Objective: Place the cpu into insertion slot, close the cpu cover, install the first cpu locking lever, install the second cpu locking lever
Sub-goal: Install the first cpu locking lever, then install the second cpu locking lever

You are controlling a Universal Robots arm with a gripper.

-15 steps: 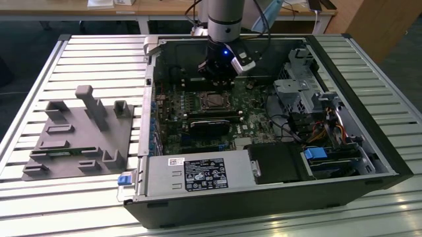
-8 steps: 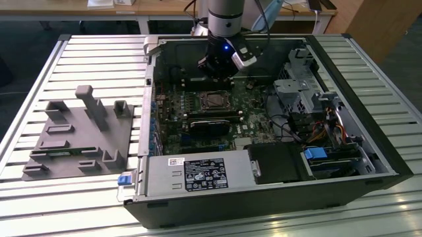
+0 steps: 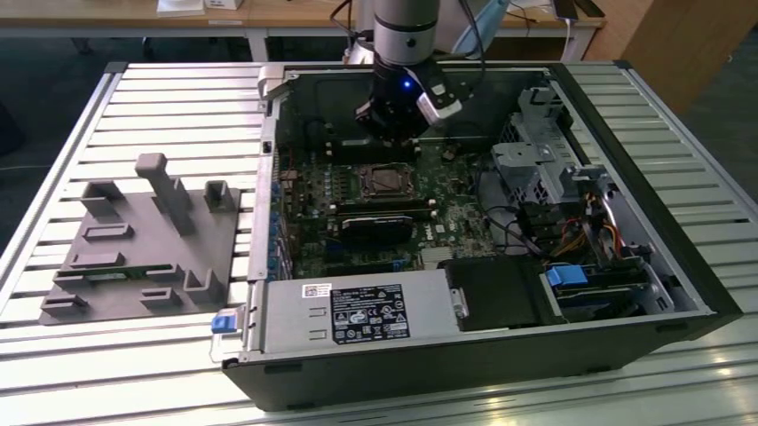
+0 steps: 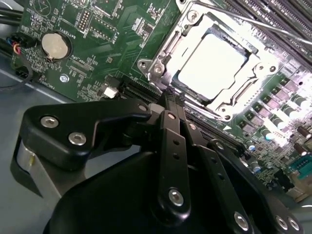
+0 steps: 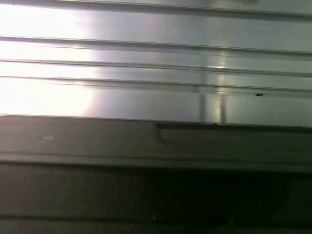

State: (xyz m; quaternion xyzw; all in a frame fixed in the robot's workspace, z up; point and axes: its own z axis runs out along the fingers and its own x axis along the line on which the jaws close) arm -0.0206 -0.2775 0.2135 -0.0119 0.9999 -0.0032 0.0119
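In the second wrist view the cpu [image 4: 212, 63] lies flat in the insertion slot [image 4: 229, 113], its metal top glaring white under the light. The silver cpu cover [image 4: 168, 48] is down around the chip, framing it. A thin silver rod [image 4: 253, 22] runs along the far side of the socket. My gripper [image 4: 170, 97] is shut with nothing between its black fingers, and its tip hovers just beside the socket's near corner. In the exterior view the gripper [image 3: 393, 138] hangs over the green motherboard, a little behind the insertion slot [image 3: 385, 180].
The open computer case [image 3: 474, 355] lies on a ribbed metal table [image 3: 177, 89], with a power supply [image 3: 355, 315] in front and drive cages and cables [image 3: 556, 177] on the exterior view's right. A grey fixture plate [image 3: 142, 240] sits on its left. A coin battery [image 4: 53, 45] is beside the socket.
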